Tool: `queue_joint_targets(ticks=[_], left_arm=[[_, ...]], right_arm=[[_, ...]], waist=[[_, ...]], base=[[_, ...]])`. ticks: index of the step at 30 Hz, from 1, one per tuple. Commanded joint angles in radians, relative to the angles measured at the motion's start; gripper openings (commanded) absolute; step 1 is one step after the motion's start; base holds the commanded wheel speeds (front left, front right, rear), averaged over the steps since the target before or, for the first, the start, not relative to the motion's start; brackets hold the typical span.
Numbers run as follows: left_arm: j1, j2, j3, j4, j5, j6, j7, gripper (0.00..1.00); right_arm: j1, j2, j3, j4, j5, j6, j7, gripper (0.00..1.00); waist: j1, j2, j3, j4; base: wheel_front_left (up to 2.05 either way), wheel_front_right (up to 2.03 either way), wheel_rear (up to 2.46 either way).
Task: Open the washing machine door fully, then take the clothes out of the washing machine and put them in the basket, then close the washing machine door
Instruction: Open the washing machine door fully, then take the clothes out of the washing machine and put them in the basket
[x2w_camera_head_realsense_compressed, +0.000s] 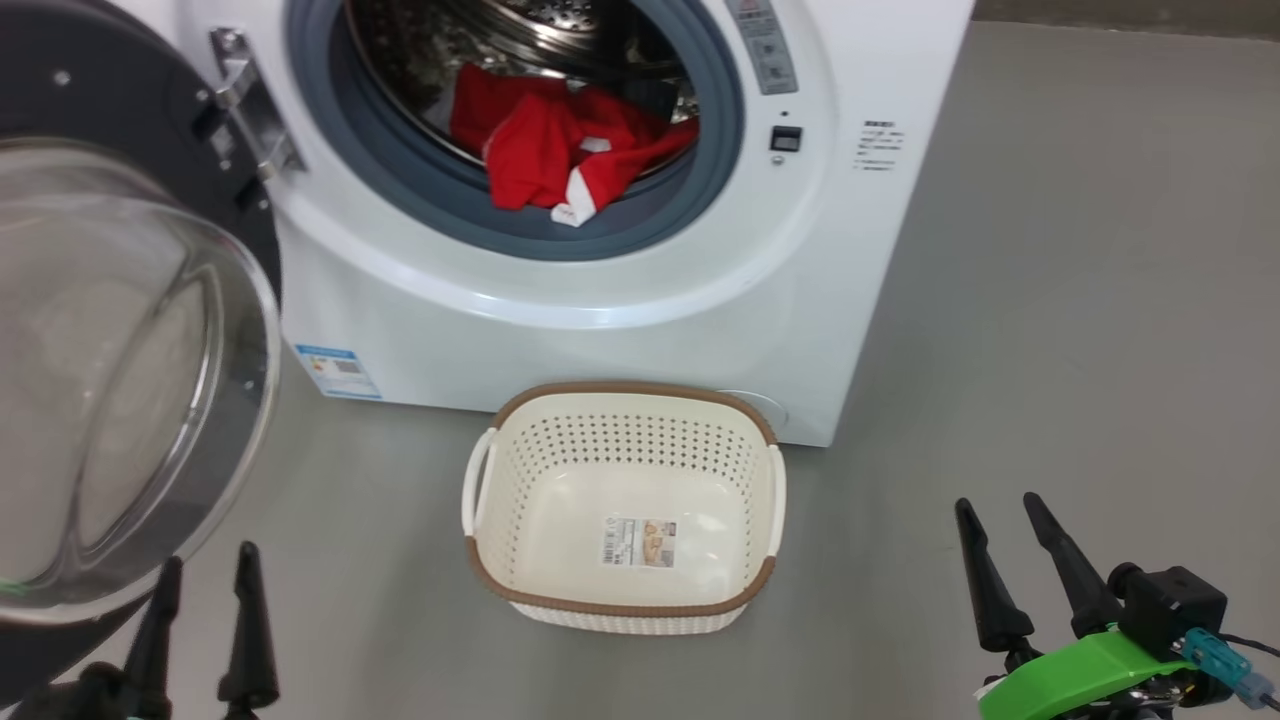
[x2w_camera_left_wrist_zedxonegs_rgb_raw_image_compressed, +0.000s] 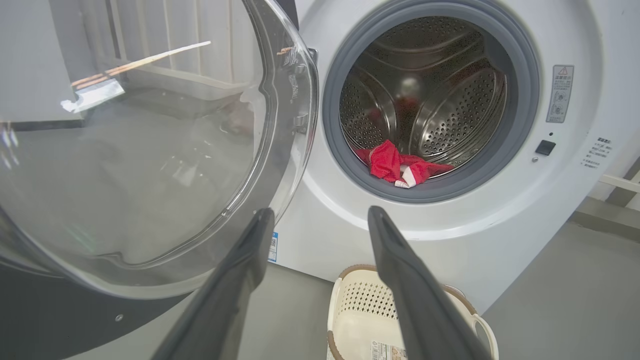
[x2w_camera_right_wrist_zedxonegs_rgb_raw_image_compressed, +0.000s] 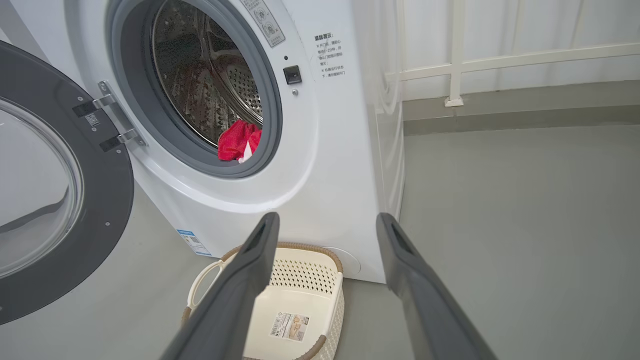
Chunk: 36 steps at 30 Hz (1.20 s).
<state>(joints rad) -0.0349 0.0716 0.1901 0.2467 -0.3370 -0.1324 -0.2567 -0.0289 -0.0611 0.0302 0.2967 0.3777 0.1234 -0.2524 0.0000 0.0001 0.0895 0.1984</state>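
The white washing machine (x2w_camera_head_realsense_compressed: 620, 330) (x2w_camera_left_wrist_zedxonegs_rgb_raw_image_compressed: 575, 165) (x2w_camera_right_wrist_zedxonegs_rgb_raw_image_compressed: 330, 165) stands with its door (x2w_camera_head_realsense_compressed: 130, 380) (x2w_camera_left_wrist_zedxonegs_rgb_raw_image_compressed: 150, 150) (x2w_camera_right_wrist_zedxonegs_rgb_raw_image_compressed: 45, 200) swung wide open to the left. Red clothes (x2w_camera_head_realsense_compressed: 560, 150) (x2w_camera_left_wrist_zedxonegs_rgb_raw_image_compressed: 400, 167) (x2w_camera_right_wrist_zedxonegs_rgb_raw_image_compressed: 239, 142) with white trim lie at the front lip of the steel drum. On the floor in front of the machine sits the cream basket (x2w_camera_head_realsense_compressed: 625, 510) (x2w_camera_left_wrist_zedxonegs_rgb_raw_image_compressed: 360, 320) (x2w_camera_right_wrist_zedxonegs_rgb_raw_image_compressed: 290, 300), nothing inside it. My left gripper (x2w_camera_head_realsense_compressed: 205, 565) (x2w_camera_left_wrist_zedxonegs_rgb_raw_image_compressed: 317, 215) is open, just below the door's glass bowl, holding nothing. My right gripper (x2w_camera_head_realsense_compressed: 1000, 515) (x2w_camera_right_wrist_zedxonegs_rgb_raw_image_compressed: 325, 222) is open at the lower right, apart from everything.
Grey floor (x2w_camera_head_realsense_compressed: 1080, 300) spreads to the right of the machine. A white railing (x2w_camera_right_wrist_zedxonegs_rgb_raw_image_compressed: 500, 60) and a low ledge run along the wall behind it. The open door reaches out over the floor at the left.
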Motion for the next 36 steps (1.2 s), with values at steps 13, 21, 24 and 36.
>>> queue_joint_targets(ticks=[13, 21, 24, 36], left_arm=[[0.016, 0.028, -0.072, -0.073, 0.03, 0.002, -0.005, 1.0], [0.011, 0.035, -0.123, -0.097, 0.038, 0.002, -0.005, 1.0], [0.007, 0.033, -0.126, -0.102, 0.038, 0.002, -0.005, 1.0], [0.006, 0.042, -0.13, -0.112, 0.017, 0.002, -0.005, 1.0]], right_arm=[[0.012, 0.0, -0.039, -0.056, 0.004, 0.007, -0.009, 1.0], [0.021, 0.003, -0.063, -0.07, 0.004, 0.007, -0.009, 1.0], [0.026, 0.005, -0.069, -0.075, 0.003, 0.007, -0.009, 1.0], [0.023, 0.009, -0.078, -0.08, 0.0, 0.007, -0.009, 1.0]], waist=[[0.0, -0.0001, 0.009, -0.154], [0.0, -0.0001, 0.021, -0.199], [0.0, -0.0001, 0.024, -0.206], [0.0, -0.0001, 0.023, -0.206]], base=[[0.0, 0.0, 0.0], [0.0, 0.0, 0.0], [0.0, 0.0, 0.0], [0.0, 0.0, 0.0]])
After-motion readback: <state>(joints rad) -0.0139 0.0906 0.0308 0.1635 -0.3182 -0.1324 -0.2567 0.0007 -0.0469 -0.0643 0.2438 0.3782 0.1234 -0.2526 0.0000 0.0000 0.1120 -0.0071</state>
